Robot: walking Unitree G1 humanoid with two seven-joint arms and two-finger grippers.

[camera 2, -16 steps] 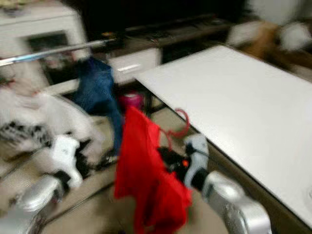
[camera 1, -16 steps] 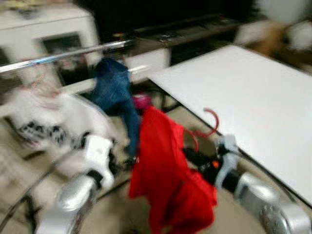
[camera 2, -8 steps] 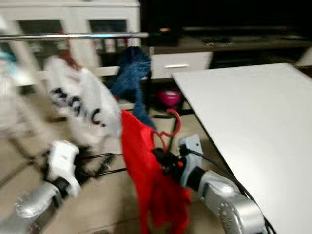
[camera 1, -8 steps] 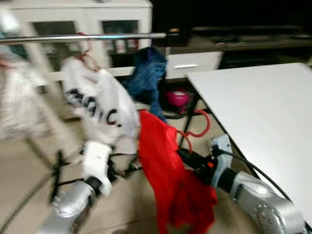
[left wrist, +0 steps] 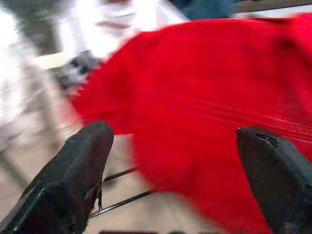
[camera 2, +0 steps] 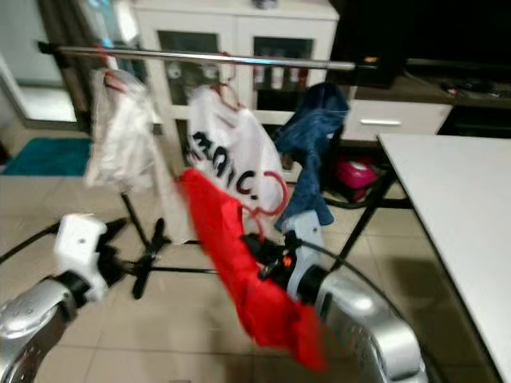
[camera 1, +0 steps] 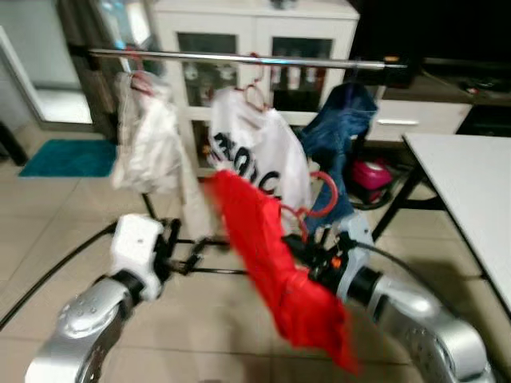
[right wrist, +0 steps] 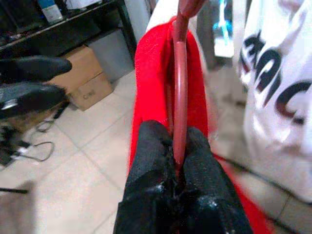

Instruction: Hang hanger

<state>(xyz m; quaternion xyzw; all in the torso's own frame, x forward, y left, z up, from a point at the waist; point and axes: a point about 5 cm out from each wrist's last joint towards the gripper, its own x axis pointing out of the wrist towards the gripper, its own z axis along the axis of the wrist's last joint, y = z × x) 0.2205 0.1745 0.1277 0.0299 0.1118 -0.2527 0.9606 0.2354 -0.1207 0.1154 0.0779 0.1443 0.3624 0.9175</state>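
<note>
A: Hanger [right wrist: 180,92], where is it?
B: Pinched in the right tool [right wrist: 178,170], low, near the rail [camera 1: 239,59], its red shirt [camera 1: 271,263] hanging below, hook upward ready for hanging.
A: And the left tool [left wrist: 175,170]?
B: Spread wide, holding nothing, just left of the shirt.

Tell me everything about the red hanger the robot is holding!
The red hanger is a thin, smooth rod, plastic by its look, with a curved hook at its top. A red cloth is draped over it and hangs down, a bit blurry. The right gripper pinches the rod between both black fingers. The hook is free, lower than the metal rail, in front of a white shirt hanging there.
</note>
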